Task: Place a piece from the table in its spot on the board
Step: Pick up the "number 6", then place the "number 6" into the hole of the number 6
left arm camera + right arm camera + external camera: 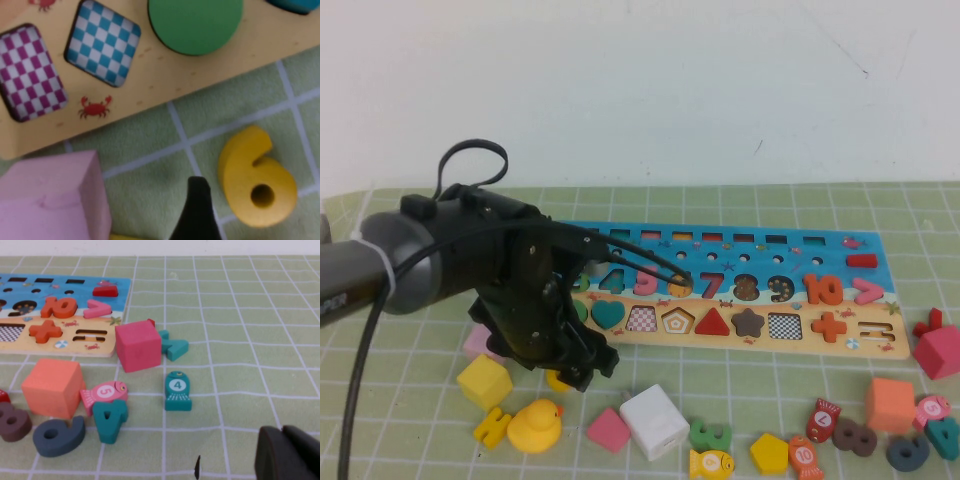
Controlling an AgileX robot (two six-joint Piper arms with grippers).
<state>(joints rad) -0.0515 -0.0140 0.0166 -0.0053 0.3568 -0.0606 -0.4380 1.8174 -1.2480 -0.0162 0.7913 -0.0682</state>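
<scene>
1. My left gripper hovers lower left; how its jaws stand I cannot tell.
2. The flat yellow wooden numeral six lies on the green gridded table, near the wooden puzzle board; I should straddle it squarely.
3. My right gripper waits, jaws unclear.

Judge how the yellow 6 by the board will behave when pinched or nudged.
The yellow 6 looks like rigid painted wood: probably stiff and light. Lying flat on the table, it should slide, not roll. Left gripper hovers beside it; right gripper is away.

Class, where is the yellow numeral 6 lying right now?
In the left wrist view, the yellow 6 lies on the table mat just off the board edge, beside the left gripper's fingertip.
</scene>
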